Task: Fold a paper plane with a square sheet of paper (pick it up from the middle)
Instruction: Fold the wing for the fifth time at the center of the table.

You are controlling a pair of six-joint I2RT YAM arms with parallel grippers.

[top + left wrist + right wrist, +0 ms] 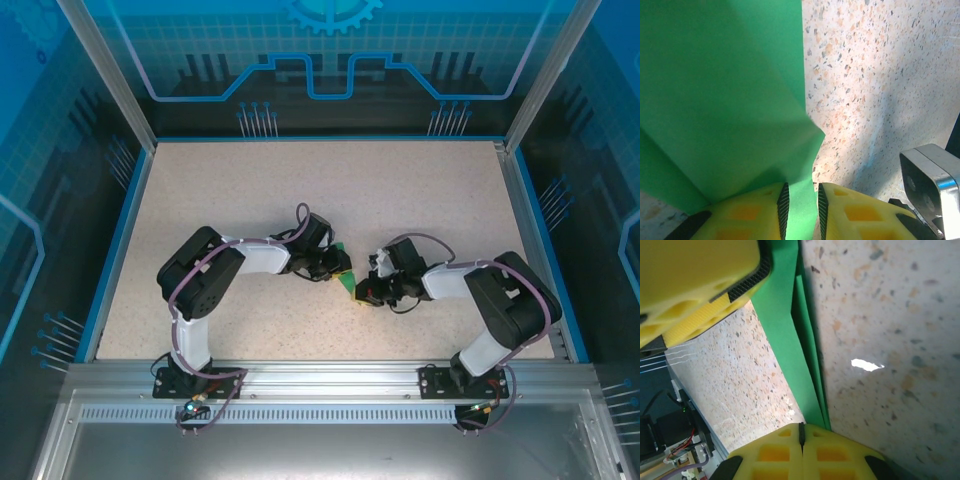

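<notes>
Top external view: the folded green square sheet of paper [345,282] sits mid-table, with the left gripper [335,268] at its 9 o'clock and the right gripper [366,290] at its 3 o'clock. Right wrist view adds creased layers running 12 to 6 o'clock into tightly closed jaws. Left wrist view: part-open jaws stand around it, one corner pointing to 3 o'clock.

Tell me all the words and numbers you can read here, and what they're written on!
No words or numbers can be read.
Blue back wall: a gear drawing and lines, no letters.
Green paper: plain.
Left gripper's yellow fingers: blank.
Small parts at the arm bases: too small to tell.
</notes>
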